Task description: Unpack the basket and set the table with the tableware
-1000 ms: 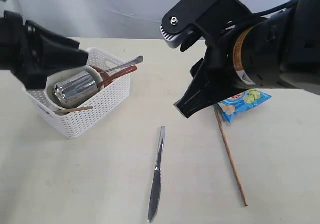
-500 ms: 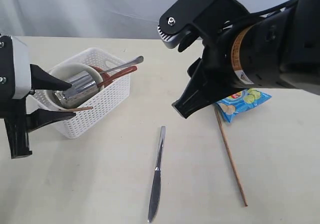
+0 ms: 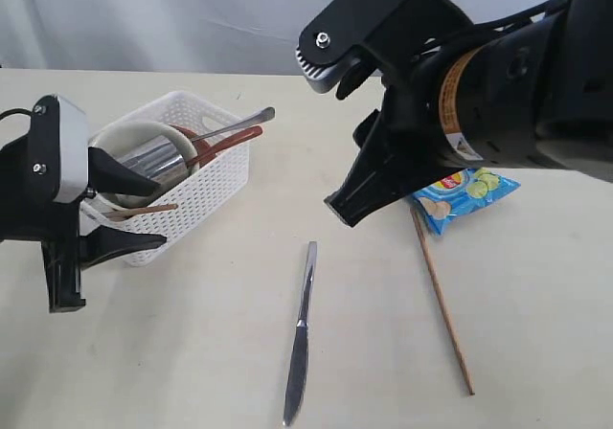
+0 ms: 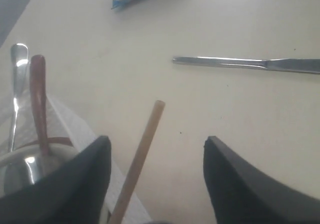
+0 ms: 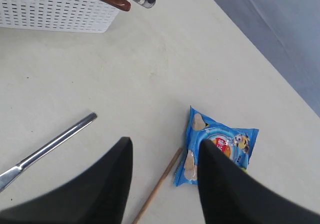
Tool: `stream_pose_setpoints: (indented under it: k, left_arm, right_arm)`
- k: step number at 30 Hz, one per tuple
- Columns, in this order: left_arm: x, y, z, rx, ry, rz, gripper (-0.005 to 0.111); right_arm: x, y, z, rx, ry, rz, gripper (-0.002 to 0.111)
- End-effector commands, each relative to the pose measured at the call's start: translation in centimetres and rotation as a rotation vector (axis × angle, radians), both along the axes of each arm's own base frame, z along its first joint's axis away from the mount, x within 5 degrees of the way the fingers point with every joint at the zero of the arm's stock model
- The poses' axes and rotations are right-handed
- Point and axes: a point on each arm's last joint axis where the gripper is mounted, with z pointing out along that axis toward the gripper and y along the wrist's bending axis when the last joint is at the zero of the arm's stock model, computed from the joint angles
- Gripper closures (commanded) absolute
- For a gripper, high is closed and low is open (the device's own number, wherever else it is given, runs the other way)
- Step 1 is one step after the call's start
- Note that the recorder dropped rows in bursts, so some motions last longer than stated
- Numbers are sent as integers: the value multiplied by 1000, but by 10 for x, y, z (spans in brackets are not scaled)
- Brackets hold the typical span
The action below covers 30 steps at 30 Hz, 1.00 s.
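Observation:
The white basket (image 3: 206, 185) stands at the left of the table (image 3: 192, 352). It holds a cream bowl (image 3: 129, 134), a steel cup (image 3: 158, 161) lying in the bowl, a dark red spoon (image 3: 233, 142), a steel fork (image 3: 246, 120) and a brown chopstick (image 3: 144, 211). My left gripper (image 3: 170, 218) is open at the basket's near left corner. That chopstick (image 4: 142, 149) lies between its fingers, touching neither. A steel knife (image 3: 302, 333) and a second chopstick (image 3: 442, 295) lie on the table. My right gripper (image 3: 343, 209) hangs open and empty above the table's middle.
A blue chip bag (image 3: 469, 191) lies at the right, beside the far end of the loose chopstick (image 5: 160, 184). In the right wrist view the bag (image 5: 220, 144) sits just past one finger, and the knife's handle (image 5: 50, 144) is off to the other side.
My left gripper has swung from above the basket's far left down to its near left corner and has opened wider. The right arm has drifted slightly left.

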Motion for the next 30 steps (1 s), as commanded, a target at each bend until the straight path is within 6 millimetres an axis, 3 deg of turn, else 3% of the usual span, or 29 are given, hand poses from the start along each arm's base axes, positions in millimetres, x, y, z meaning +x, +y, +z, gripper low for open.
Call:
stream_pose_setpoints:
  k: [1,7,16,23,30]
  left_arm:
    - [9,-2,-2,-41,17,-4,54]
    - [19,-5,-5,-81,43,-7,62]
    - [22,-5,-8,-92,55,3,107]
    - [22,-6,-7,-110,65,12,107]
    - [28,-11,10,-229,123,6,107]
  right_arm:
    - [1,-2,3,4,-10,6,68]
    - [1,-1,3,6,-11,9,68]
    - [1,-1,3,4,-12,11,68]
    - [1,-1,3,2,-15,11,68]
    - [1,-1,3,2,-15,11,68]
